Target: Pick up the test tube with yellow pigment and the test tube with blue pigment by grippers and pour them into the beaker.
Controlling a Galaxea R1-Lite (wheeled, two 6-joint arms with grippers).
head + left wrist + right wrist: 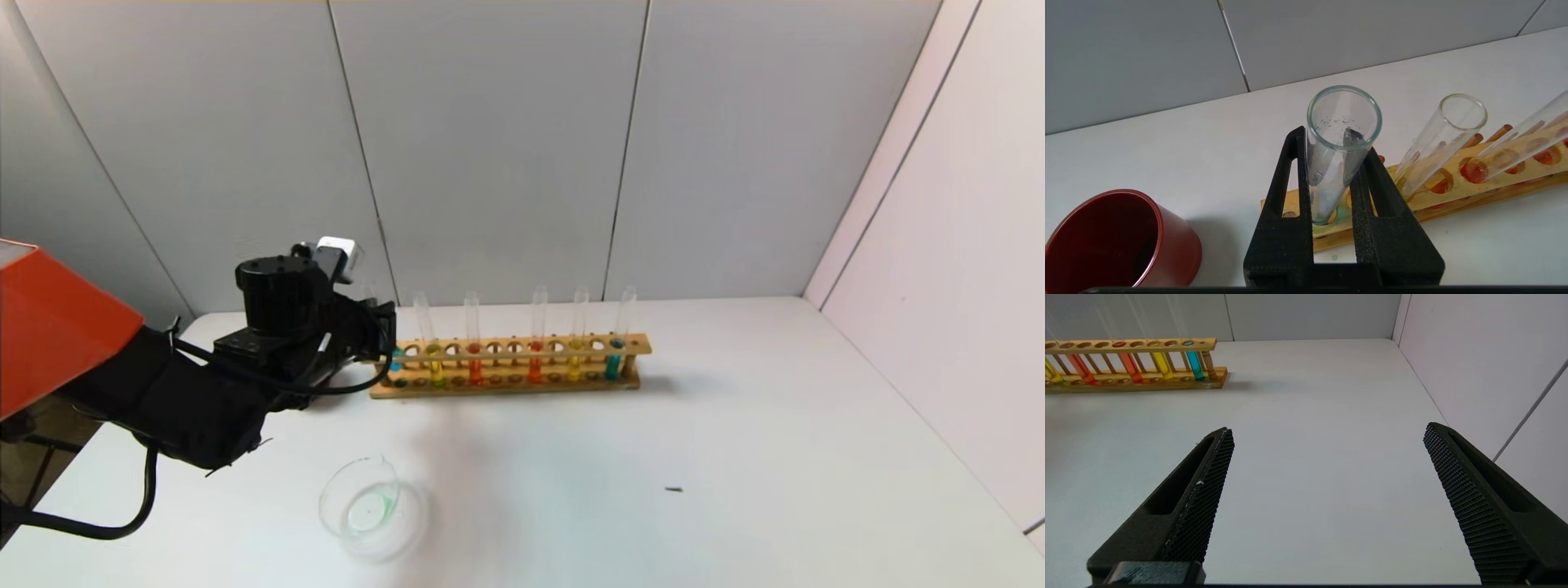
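Observation:
My left gripper (385, 335) is at the left end of the wooden rack (510, 384). In the left wrist view its black fingers (1290, 179) press on both sides of a clear test tube (1331, 171) that stands in the rack's end hole. Droplets cling inside the tube, and teal-blue shows at its bottom (397, 361). A yellow tube (435, 367) stands beside it. A second yellow tube (575, 363) and a second blue tube (613, 363) stand at the rack's right end. The beaker (371, 506) sits near the table's front and holds a little pale green liquid. My right gripper (1327, 430) is open and empty above bare table.
Two orange-red tubes (474, 367) stand in the rack between the yellow ones. A dark-red cup (1118, 241) stands left of the rack's end, close to my left gripper. A small dark speck (673, 489) lies on the table. Walls close the back and right sides.

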